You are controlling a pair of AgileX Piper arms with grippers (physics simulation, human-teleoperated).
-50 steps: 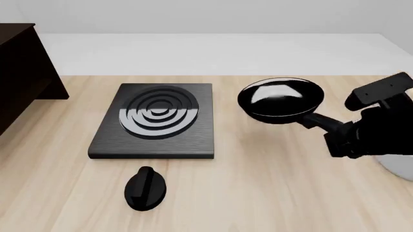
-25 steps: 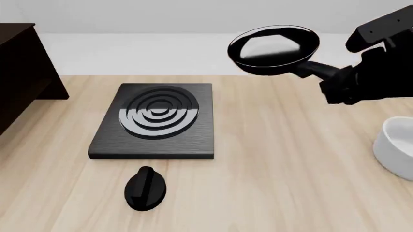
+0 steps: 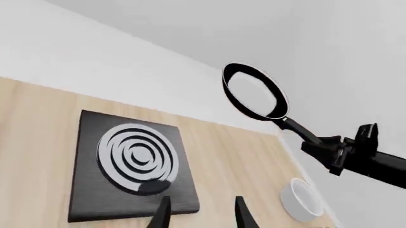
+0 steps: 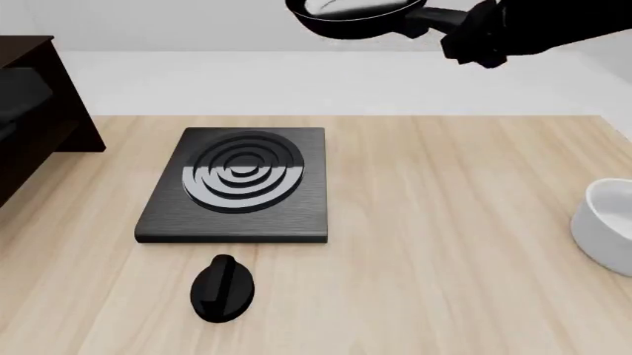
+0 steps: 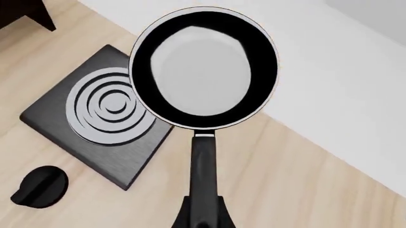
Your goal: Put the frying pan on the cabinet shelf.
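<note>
The frying pan point(image 4: 345, 10) hangs high above the table's far edge, partly cut off by the top of the front view. My right gripper point(image 4: 472, 35) is shut on its long black handle point(image 5: 203, 161). In the right wrist view the pan point(image 5: 203, 66) shows its light-grey inside, above the stove's far side. The left wrist view shows the pan point(image 3: 255, 91) in the air, off to the right. The dark cabinet shelf point(image 4: 40, 111) stands at the table's far left, well away from the pan. My left gripper point(image 3: 201, 218) is open with nothing between its fingers, and it shows at the left edge of the front view.
A black stove plate point(image 4: 237, 185) with rings lies left of centre on the wooden table point(image 4: 445, 259). A small black knob point(image 4: 222, 288) sits in front of the plate. A white bowl point(image 4: 607, 225) stands at the right edge.
My right arm has lifted the pan from just above the table up and to the left, to the top of the front view. The bowl is now uncovered.
</note>
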